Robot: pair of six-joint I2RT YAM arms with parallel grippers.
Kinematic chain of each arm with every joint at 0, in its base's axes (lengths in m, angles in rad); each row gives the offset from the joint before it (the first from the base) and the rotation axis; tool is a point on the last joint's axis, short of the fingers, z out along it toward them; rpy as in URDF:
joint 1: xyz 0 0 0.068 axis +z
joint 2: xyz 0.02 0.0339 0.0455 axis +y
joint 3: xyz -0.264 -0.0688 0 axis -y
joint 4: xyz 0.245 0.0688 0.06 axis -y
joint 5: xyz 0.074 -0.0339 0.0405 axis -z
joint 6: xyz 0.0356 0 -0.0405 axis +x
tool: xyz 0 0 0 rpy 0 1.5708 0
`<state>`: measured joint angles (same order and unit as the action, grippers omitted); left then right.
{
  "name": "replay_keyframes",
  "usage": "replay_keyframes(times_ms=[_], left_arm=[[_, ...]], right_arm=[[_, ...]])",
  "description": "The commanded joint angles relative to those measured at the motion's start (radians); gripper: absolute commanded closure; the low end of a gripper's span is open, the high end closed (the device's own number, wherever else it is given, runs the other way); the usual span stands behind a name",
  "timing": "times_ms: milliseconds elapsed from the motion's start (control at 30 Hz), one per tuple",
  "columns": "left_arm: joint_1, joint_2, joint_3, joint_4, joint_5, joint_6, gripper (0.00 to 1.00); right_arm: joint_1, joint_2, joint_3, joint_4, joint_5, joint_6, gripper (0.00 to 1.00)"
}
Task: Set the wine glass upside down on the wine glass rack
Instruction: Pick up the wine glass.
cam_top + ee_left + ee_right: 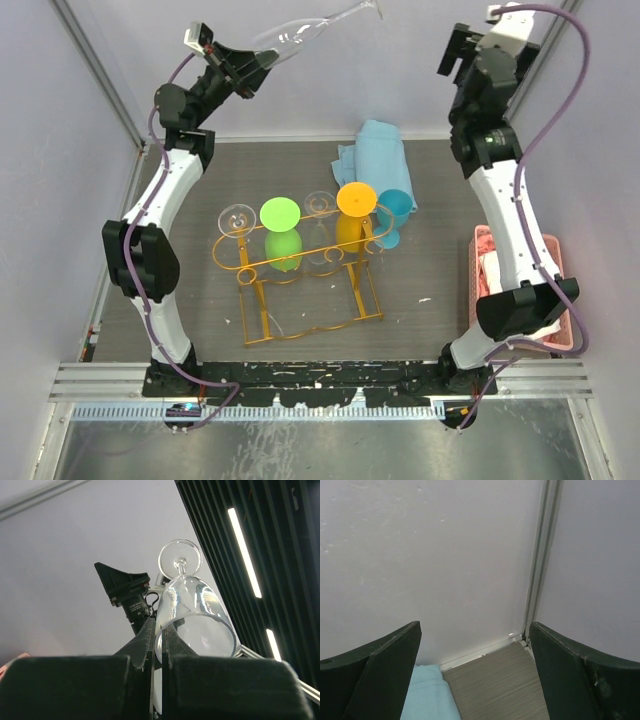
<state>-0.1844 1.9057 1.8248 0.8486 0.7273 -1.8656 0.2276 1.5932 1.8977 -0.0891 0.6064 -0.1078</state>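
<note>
1. Left wrist and overhead views show the left gripper clamped on the wine glass rim; right gripper gapes empty.
2. Overhead: glass aloft, well above the wine glass rack; there, two clear glasses, one green glass, one orange glass, and one blue glass beside the rack.

Lab test booth: white panel walls, aluminium base rail, ceiling strip lights.
</note>
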Motion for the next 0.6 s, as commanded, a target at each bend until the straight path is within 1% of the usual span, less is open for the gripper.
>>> replay_keyframes(times_ms=[0, 133, 167, 300, 400, 500, 567], left_arm=[[-0.006, -0.056, 0.0, 0.069, -0.009, -0.008, 1.0], [-0.01, -0.069, -0.035, 0.093, -0.005, -0.009, 1.0], [-0.012, -0.072, -0.045, 0.102, -0.004, -0.011, 1.0], [-0.012, -0.072, -0.072, 0.165, -0.004, -0.049, 1.0], [-0.011, -0.073, -0.094, 0.218, -0.008, -0.08, 1.0], [-0.011, -0.075, -0.11, 0.246, -0.004, -0.094, 1.0], [-0.012, -0.079, -0.121, 0.257, 0.001, -0.099, 1.0]], right_arm=[[-0.073, -0.038, 0.038, -0.082, -0.177, 0.245, 0.05], [-0.111, -0.073, 0.011, -0.109, -0.359, 0.36, 0.05], [-0.126, -0.087, -0.004, -0.111, -0.479, 0.4, 0.05], [-0.213, -0.116, -0.062, -0.091, -0.791, 0.605, 0.07], [-0.253, -0.114, -0.096, -0.048, -0.987, 0.754, 0.1], [-0.262, -0.122, -0.132, 0.021, -1.11, 0.869, 0.1], [-0.27, -0.123, -0.168, 0.102, -1.202, 0.968, 0.1]])
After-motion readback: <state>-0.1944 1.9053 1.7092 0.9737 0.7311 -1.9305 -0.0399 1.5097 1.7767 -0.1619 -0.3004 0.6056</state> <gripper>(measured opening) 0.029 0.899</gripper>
